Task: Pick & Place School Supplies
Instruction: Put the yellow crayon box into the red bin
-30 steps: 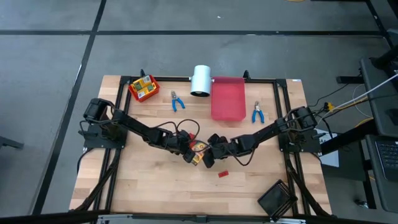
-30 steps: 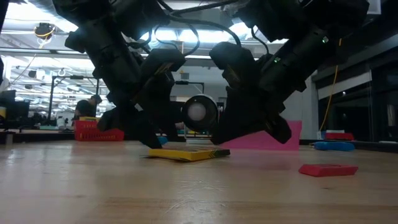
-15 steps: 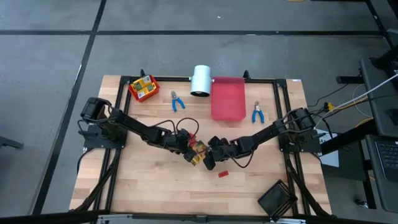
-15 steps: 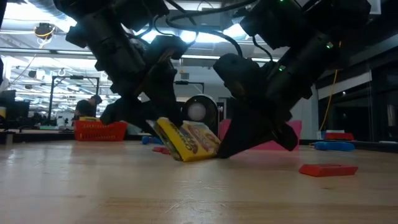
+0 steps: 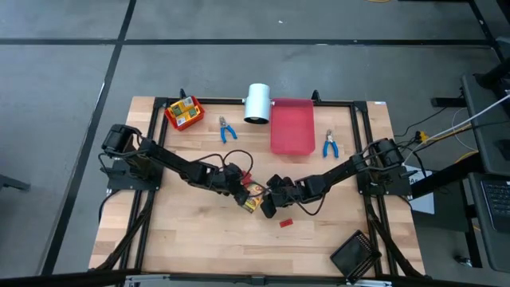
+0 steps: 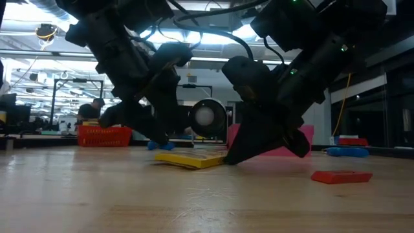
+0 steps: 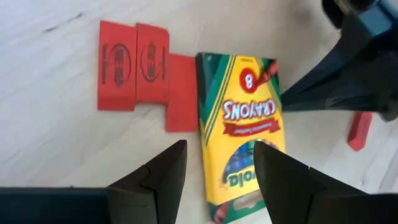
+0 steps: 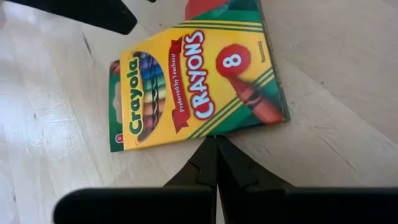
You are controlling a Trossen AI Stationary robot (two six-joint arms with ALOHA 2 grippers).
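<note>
A yellow-and-green crayon box [image 5: 253,198] lies flat on the table's middle, face up [image 8: 199,87], between my two grippers. My left gripper [image 7: 221,147] stands open over one short end of the box; one finger is above the box, the other above bare wood beside it. My right gripper [image 8: 215,140] is shut, its tips at the box's long side. Flat red blocks [image 7: 140,68] lie against the box's other long side. One more red block [image 5: 285,222] lies nearer the table's front. Two blue-handled tools [image 5: 227,130] [image 5: 329,144] lie farther back. My left gripper hovers over the box's end [image 7: 245,180]; I cannot tell whether a finger touches it. My right gripper has its shut fingertips against the box's long side edge [image 8: 214,132], about mid-length. The fingers slant down from the table's right. The box rests flat on the wood.
A red bin [image 5: 292,126] and a white cylinder [image 5: 256,102] stand at the far edge. A red basket with yellow-orange boxes [image 5: 185,112] sits at the far left, a black tray [image 5: 355,255] at the near right corner. Bare wood lies along the near left.
The crayon box lay flat a second ago, was tipped up onto one long edge between the grippers half a second ago, and has fallen back flat. Both grippers stayed close about it; the left one has tipped a little.
</note>
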